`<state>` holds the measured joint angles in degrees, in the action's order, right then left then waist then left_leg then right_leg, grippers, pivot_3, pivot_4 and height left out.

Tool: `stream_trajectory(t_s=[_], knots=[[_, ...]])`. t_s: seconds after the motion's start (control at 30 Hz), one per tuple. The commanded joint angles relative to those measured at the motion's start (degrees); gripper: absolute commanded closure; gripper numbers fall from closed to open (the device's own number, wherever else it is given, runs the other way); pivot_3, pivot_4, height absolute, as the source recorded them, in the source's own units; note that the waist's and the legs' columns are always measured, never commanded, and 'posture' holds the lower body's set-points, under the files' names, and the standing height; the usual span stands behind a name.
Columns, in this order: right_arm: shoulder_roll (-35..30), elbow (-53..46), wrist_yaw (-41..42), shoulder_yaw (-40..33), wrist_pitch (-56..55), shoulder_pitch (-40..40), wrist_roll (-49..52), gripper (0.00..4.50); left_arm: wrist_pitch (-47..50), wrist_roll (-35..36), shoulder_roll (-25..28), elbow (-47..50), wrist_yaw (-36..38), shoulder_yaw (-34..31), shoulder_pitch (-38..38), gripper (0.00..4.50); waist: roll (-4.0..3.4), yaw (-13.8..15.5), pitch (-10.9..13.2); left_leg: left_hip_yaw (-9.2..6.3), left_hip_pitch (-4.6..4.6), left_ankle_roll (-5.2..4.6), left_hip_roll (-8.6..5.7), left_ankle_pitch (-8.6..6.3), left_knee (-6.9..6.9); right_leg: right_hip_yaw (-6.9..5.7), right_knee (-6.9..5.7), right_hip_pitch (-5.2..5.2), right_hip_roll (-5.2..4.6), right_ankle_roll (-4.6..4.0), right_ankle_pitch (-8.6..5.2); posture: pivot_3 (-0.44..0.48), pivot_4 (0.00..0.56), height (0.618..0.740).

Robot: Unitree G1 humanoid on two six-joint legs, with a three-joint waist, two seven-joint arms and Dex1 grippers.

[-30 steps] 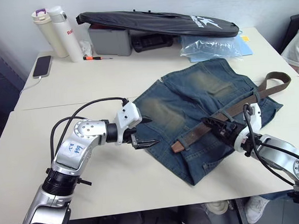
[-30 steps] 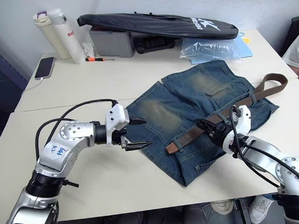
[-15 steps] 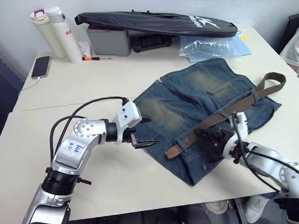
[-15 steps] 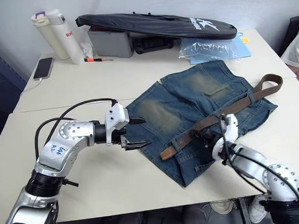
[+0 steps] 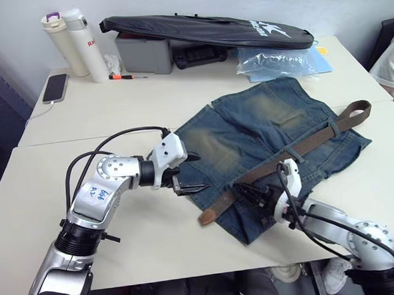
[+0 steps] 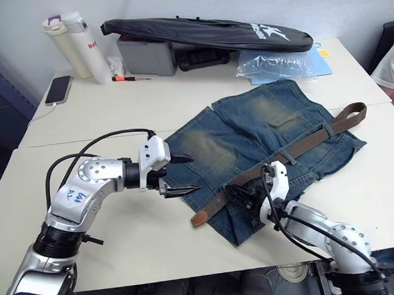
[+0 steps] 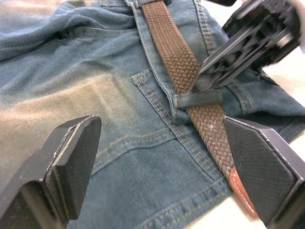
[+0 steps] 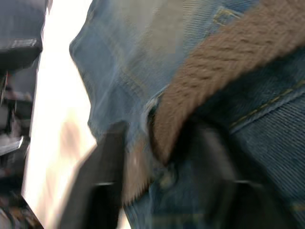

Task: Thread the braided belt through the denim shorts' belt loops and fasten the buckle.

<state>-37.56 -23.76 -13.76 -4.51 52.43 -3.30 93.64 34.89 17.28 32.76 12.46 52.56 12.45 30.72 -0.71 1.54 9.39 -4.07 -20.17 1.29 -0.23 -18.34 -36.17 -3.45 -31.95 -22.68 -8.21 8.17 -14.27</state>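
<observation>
The right hand [image 5: 253, 197] is letting go of the braided belt [image 5: 278, 159], presumably after feeding it along the waistband of the denim shorts [image 5: 263, 140] on the tabletop [image 5: 114, 106]. The left hand [image 5: 190, 174] is held wide open beside the shorts' edge, likely ready to take the tan tip. The belt loop [image 7: 198, 99] being passed is made clear by the left wrist view, unlike the head views.

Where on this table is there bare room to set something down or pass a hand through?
Bare: the table stretch between the phone and the denim shorts, and the near edge in front of the left gripper. Crowded: the back edge with bottles and black bag.
</observation>
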Motion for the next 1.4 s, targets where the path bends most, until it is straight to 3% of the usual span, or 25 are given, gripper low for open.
stream_trajectory(t_s=[0.03, 0.07, 0.23, 0.3, 0.4, 0.67, 0.77, 0.83, 1.0, 1.2, 1.3, 1.4], knots=[[-9.90, -5.44, 9.53, -4.43, 4.09, -0.82, -3.81, 0.27, 0.08, 0.22, 1.57, 2.00, 1.19, -0.15, -0.50, 0.00, 0.03, 0.04, 0.01, 0.00, 0.00, 0.00, -0.01, 0.00, -0.01, 0.00, 0.03, 0.01, 0.00, 0.00, 0.00, 0.000, 0.150, 0.740], [-14.01, -7.22, 14.17, -5.28, 4.77, -1.33, -6.94, 0.05, 0.45, 0.46, 2.06, 2.30, 1.69, -0.04, -0.77, 0.00, -0.03, -0.01, 0.02, 0.00, 0.00, 0.00, 0.00, 0.00, -0.02, -0.01, 0.06, 0.01, 0.00, -0.01, 0.00, 0.000, 0.150, 0.740], [-32.69, -15.70, 42.07, -3.14, -2.78, 0.07, -29.89, 0.05, 2.99, 2.97, 4.47, 4.77, 5.62, 0.58, -2.37, 0.00, 0.02, -0.12, 0.05, 0.04, -0.02, -0.05, 0.02, -0.03, 0.04, -0.01, 0.10, -0.03, 0.03, -0.02, -0.01, 0.000, 0.150, 0.740], [-36.53, -17.27, 49.11, -0.11, -7.18, 0.66, -37.97, 0.05, 3.89, 3.61, 5.11, 5.69, 6.95, 1.09, -2.96, 0.00, 0.00, -0.15, 0.04, 0.03, -0.02, -0.06, 0.10, -0.05, 0.06, -0.03, 0.11, -0.08, 0.11, -0.02, -0.02, 0.000, 0.150, 0.740], [-37.17, -17.59, 55.38, 4.78, -12.76, 0.19, -46.85, 0.05, 3.64, 3.37, 5.35, 6.52, 7.65, 2.32, -3.15, 0.00, 0.09, -0.15, 0.05, 0.03, -0.01, 0.07, 0.12, -0.07, 0.03, -0.03, 0.13, -0.06, 0.13, 0.00, -0.02, 0.000, 0.150, 0.740], [-32.10, -17.76, 58.93, 10.72, -14.87, -2.38, -57.42, 0.05, 7.22, 3.13, 4.05, 9.42, 7.36, 7.36, -3.37, 0.00, 0.12, -0.05, 0.07, 0.05, -0.02, 0.36, 0.09, -0.06, -0.09, 0.04, 0.17, 0.01, 0.09, 0.07, 0.03, 0.000, 0.150, 0.740], [-30.39, -18.29, 58.95, 10.63, -12.99, -3.64, -58.00, 0.05, 1.87, 1.45, 3.19, 9.28, 6.61, 7.42, -4.45, 0.00, 0.09, -0.09, 0.06, 0.05, 0.00, 0.36, 0.09, -0.05, -0.09, 0.04, 0.14, 0.01, 0.09, 0.06, 0.03, 0.000, 0.150, 0.740], [-29.49, -18.29, 58.60, 10.24, -11.70, -4.13, -58.22, 0.05, -6.69, -5.22, 5.14, 7.38, 6.57, 10.66, -4.85, 0.00, 0.11, -0.02, 0.07, 0.05, 0.02, 0.36, 0.10, -0.05, -0.09, 0.04, 0.13, 0.00, 0.10, 0.04, 0.02, 0.000, 0.150, 0.740], [-28.12, -17.83, 57.97, 9.11, -8.69, -5.54, -59.14, 0.05, -20.55, -15.61, 3.50, 1.39, 3.45, 15.26, -5.22, 0.00, 0.03, 0.05, 0.02, 0.09, 0.00, 0.37, 0.09, -0.05, -0.12, 0.08, 0.17, 0.02, 0.10, -0.16, -0.01, 0.000, 0.150, 0.740], [-28.02, -18.21, 57.59, 8.10, -6.24, -5.92, -60.35, 0.05, -23.18, -18.94, -0.01, -1.31, 3.02, 16.79, -4.66, 0.00, 0.02, 0.45, 0.01, 0.09, -0.03, 0.36, 0.07, -0.05, -0.21, 0.07, 0.19, 0.06, 0.09, 0.01, 0.10, 0.000, 0.150, 0.740], [-27.82, -18.29, 57.64, 7.58, -5.58, -5.92, -60.51, 0.00, -24.05, -19.54, -0.11, -2.26, 3.69, 16.28, -4.83, 0.86, 0.02, 0.42, 0.01, 0.09, -0.03, 0.35, 0.07, -0.06, -0.22, 0.07, 0.18, 0.06, 0.09, 0.04, 0.12, 0.000, 0.150, 0.740], [-27.80, -18.15, 57.74, 7.30, -5.15, -5.93, -60.81, 0.00, -23.89, -18.44, 0.12, -1.87, 4.91, 15.18, -5.15, 2.18, -0.02, 0.39, -0.02, 0.09, 0.01, 0.35, 0.08, -0.05, -0.22, 0.07, 0.11, 0.06, 0.09, 0.04, 0.12, 0.000, 0.150, 0.740]])
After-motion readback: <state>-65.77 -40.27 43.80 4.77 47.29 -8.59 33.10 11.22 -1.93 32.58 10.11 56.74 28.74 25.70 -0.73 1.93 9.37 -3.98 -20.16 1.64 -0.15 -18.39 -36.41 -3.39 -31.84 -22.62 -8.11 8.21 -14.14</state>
